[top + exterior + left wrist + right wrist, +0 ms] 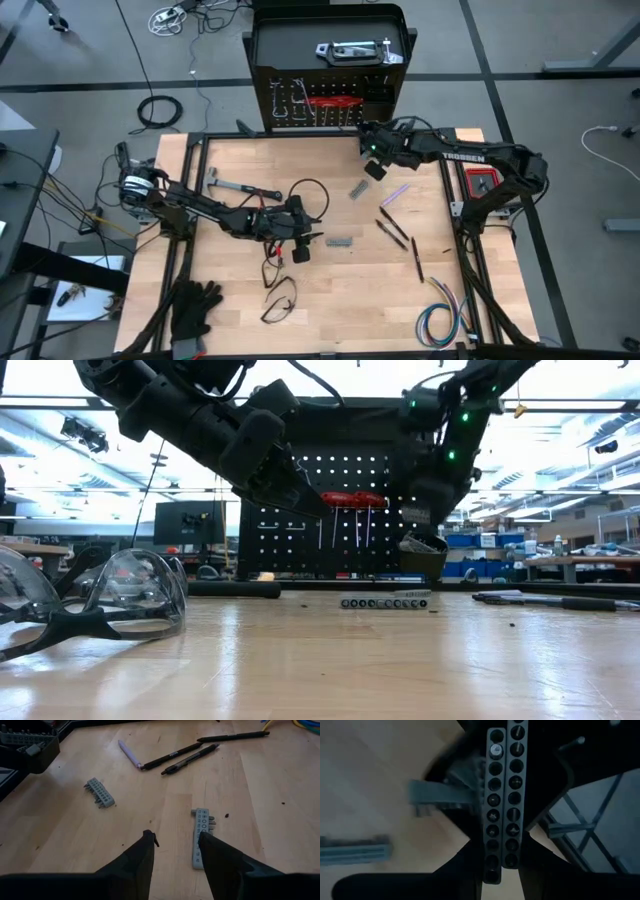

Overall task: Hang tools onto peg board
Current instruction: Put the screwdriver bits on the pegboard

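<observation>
**Two claws, two bit strips: where the slips are waiting**

The peg board (330,95) is standing upright at the far edge of the table (230,160), with red-handled tools (330,101) already hanging on it.

I am working with both arms. My right claw (374,166) is hovering close against the board's lower right part. It is pinching a grey double bit strip (504,795) lengthwise between its fingers, just above the small black bin (425,563). My left claw (303,243) is hanging low over the middle of the table with its fingers spread and nothing between them.

*Largest risk.* The arm by the board is working in a tight spot. If I am pushing forward off line, I am likely knocking the hooks or the hung tools instead of seating the strip.

*Next.* The held strip is long and my pinch is narrow. I judge it to be prone to pivoting or sliding out, and so missing the bin.

*Next.* The hammer (235,186) is lying on the wood behind my left arm, its handle end right beside the claw. A wide swing of the elbow is the thing that could be shoving it.

*Smaller.* A loose grey strip (201,837) is lying just beside one spread finger, not between the two. Closing from here, I would be nudging it aside or clamping air.

*Smallest.* A second loose strip (100,793) and some pens (190,752) are lying farther off, and a sliding strip could be scattering them.
</observation>
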`<state>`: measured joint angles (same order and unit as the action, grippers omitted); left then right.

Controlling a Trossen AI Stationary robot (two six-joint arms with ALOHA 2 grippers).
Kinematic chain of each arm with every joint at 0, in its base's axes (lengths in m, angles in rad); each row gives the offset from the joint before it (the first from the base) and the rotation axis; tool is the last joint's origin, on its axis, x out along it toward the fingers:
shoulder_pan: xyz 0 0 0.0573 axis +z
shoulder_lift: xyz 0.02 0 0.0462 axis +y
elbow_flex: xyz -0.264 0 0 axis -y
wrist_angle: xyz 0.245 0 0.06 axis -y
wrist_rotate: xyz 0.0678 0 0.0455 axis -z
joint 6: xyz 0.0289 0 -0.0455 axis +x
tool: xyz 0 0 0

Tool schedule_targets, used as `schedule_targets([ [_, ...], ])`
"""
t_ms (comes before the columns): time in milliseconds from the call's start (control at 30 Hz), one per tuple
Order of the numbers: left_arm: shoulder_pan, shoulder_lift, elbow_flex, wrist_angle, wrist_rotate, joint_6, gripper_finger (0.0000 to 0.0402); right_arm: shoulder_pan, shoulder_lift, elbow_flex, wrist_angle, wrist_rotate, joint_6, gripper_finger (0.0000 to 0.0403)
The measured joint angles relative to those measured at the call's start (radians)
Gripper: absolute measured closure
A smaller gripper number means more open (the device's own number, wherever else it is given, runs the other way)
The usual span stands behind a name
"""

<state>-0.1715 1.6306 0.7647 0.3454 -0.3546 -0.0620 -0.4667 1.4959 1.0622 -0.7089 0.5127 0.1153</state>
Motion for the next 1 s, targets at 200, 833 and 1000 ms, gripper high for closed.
schedule_targets([
  [200,-0.001,0.000,0.000,-0.002,0.000,-0.001,0.0245,-0.054,0.068,0.000,0.031,-0.013,-0.003,0.0308],
  [833,-0.014,0.000,0.000,-0.022,0.000,-0.028,0.0245,0.008,-0.004,0.000,0.013,-0.047,-0.006,0.0178],
  [1000,-0.014,0.000,0.000,-0.022,0.000,-0.029,0.0245,0.061,-0.109,0.000,0.016,-0.071,-0.006,0.0174],
])
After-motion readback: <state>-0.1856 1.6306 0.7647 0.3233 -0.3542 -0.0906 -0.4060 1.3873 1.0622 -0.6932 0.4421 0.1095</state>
